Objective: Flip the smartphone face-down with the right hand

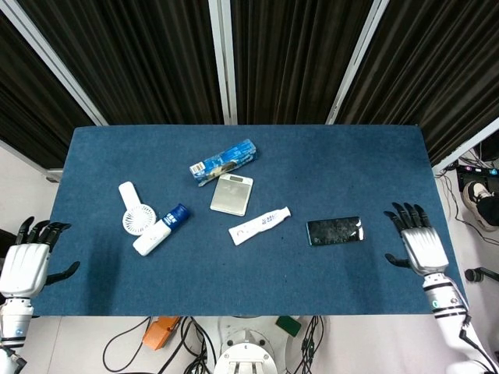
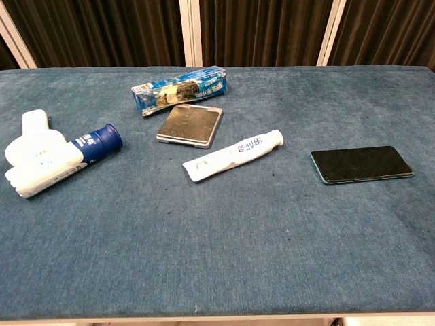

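The left hand (image 1: pixel 25 263) hangs off the table's (image 1: pixel 327 156) left edge, fingers apart, holding nothing. On the fuzzy blue cloth lie a round white fan (image 1: pixel 137 214), a shiny square scale (image 1: pixel 231 194) and a white tube (image 1: pixel 259 225). The flat black phone (image 1: pixel 335 231) lies screen up, near the right hand (image 1: pixel 418 243), which is spread and empty.

Black smartphone (image 1: pixel 335 231), dark glossy screen up, lying flat, right part of blue table (image 1: pixel 351 164)

Right hand (image 1: pixel 415 245) hovers over the counter's right edge, empty, fingers spread and pointing away; left hand (image 1: pixel 25 266) sits off the left edge, likewise spread and empty
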